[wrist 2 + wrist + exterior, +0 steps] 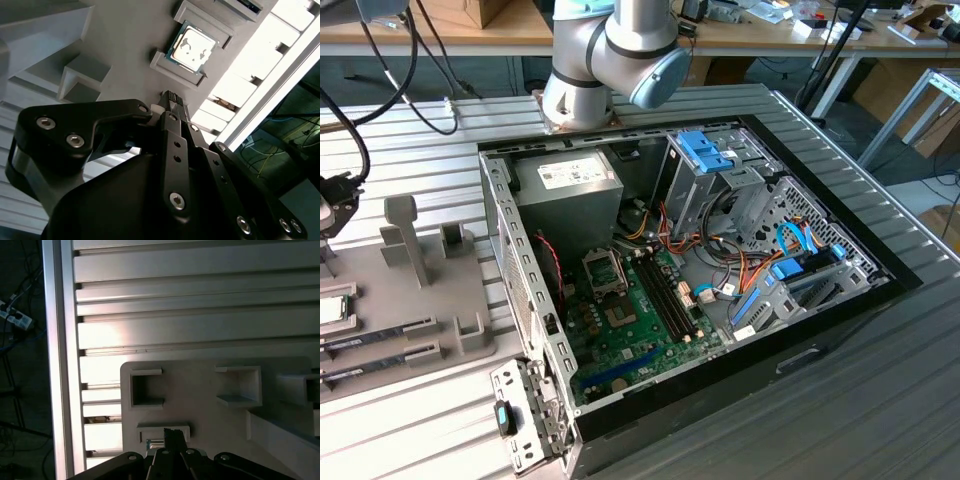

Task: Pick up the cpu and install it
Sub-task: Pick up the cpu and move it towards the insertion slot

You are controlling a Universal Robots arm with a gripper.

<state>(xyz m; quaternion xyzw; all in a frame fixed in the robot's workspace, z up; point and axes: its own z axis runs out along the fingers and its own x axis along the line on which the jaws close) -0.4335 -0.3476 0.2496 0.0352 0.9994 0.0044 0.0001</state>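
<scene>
The cpu [192, 47] is a small square chip with a silver top and a thin green rim. It lies flat in a recess of the grey parts holder [125, 45]. In the exterior view the cpu [330, 310] sits at the far left edge of the picture. My gripper [172, 97] hangs above the holder, a short way from the cpu and not touching it. Its black fingers [173, 434] are pressed together and hold nothing. The gripper [334, 210] hangs just above the chip, with its cable, at the exterior view's left edge. The motherboard socket [603, 270] inside the case stands with its metal frame up.
The open computer case [520, 300] lies on the ribbed metal table [880, 400], with the power supply [570, 180] at its back. Two memory sticks [380, 335] lie on the grey holder [430, 290], which also carries upright brackets [405, 235]. The arm's base stands behind the case's far edge.
</scene>
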